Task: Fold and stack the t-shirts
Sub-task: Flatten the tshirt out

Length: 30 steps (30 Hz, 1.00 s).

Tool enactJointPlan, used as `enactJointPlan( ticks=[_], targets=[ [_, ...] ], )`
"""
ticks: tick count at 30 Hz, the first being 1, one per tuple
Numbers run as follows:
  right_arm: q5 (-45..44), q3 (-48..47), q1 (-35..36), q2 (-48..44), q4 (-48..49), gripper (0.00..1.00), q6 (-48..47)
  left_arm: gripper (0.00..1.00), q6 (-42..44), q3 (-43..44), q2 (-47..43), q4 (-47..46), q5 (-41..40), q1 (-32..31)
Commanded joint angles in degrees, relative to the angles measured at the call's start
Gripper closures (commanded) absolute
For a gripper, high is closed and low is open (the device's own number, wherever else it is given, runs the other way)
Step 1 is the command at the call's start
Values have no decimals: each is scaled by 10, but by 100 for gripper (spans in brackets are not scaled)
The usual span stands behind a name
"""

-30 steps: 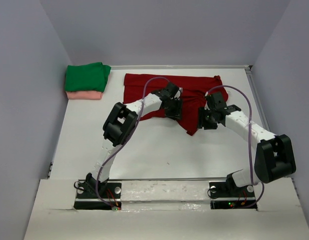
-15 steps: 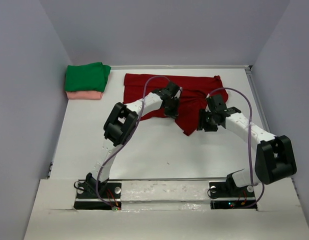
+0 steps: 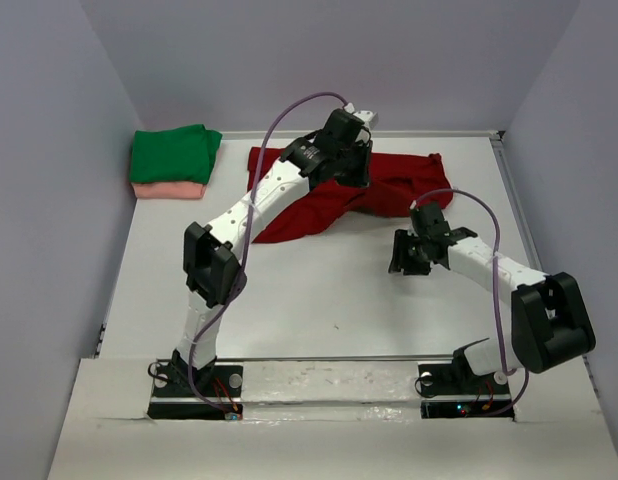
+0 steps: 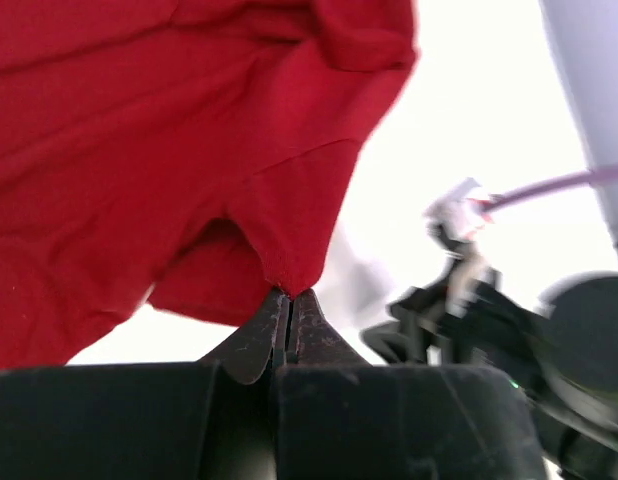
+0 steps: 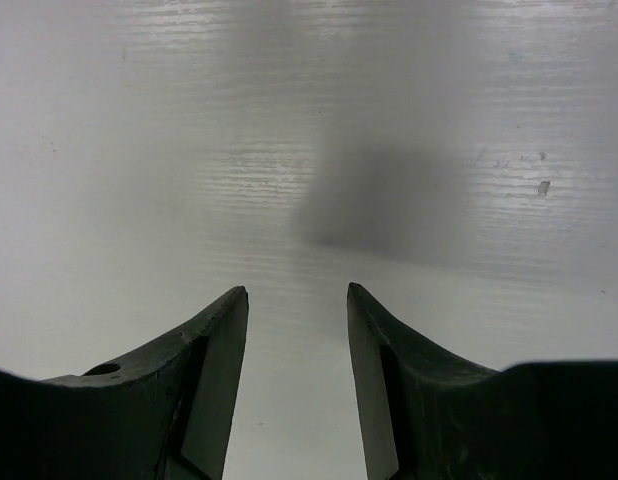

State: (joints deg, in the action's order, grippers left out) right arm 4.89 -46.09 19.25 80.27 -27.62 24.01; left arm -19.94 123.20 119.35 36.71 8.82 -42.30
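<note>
Red t-shirt (image 3: 399, 185) first, seen from the top camera: rumpled and not folded, on the far part of the white table (image 3: 319, 300). One loose corner of it reaching toward the near side, on its left half. Right over the middle of the red t-shirt, the left gripper (image 3: 357, 175), at the end of a long, stretched-out arm. Left of the red t-shirt and well apart from it, a folded green t-shirt (image 3: 174, 152) lying on top of a folded pink t-shirt (image 3: 167, 190). Just on the near side of the red t-shirt's right half, the right gripper (image 3: 399, 258), over bare table and not touching the cloth.

Next, the left wrist camera. Red t-shirt (image 4: 139, 150) filling the upper left of the view, full of soft folds. Left gripper (image 4: 289, 300) squeezed tight on a small tip of the red t-shirt's edge — both fingers pressed together with only cloth between them. To the right of the red t-shirt, bright table (image 4: 469, 90). Past it, part of the right arm (image 4: 489, 320) with a purple cable (image 4: 559, 182).

Last, the right wrist camera. Right gripper (image 5: 294, 300) with its two dark fingers spread apart — nothing held between them. Only bare table (image 5: 189, 120) under it, with a soft grey shadow (image 5: 389, 200) a little to one side.
</note>
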Motion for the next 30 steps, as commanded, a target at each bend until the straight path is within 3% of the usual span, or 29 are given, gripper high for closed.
enactJointPlan(
  ticks=[1, 6, 15, 30],
  targets=[
    [14, 10, 7, -22, 56, 50, 8, 100, 21, 17, -40, 32, 13, -15],
    [-44, -1, 24, -18, 43, 53, -23, 100, 30, 40, -39, 42, 13, -21],
    [-64, -58, 34, -17, 28, 54, -43, 100, 42, 92, -5, 64, 12, -20],
    [-20, -132, 34, 32, 24, 53, -49, 100, 13, -21, 33, 10, -14, 22]
  ],
)
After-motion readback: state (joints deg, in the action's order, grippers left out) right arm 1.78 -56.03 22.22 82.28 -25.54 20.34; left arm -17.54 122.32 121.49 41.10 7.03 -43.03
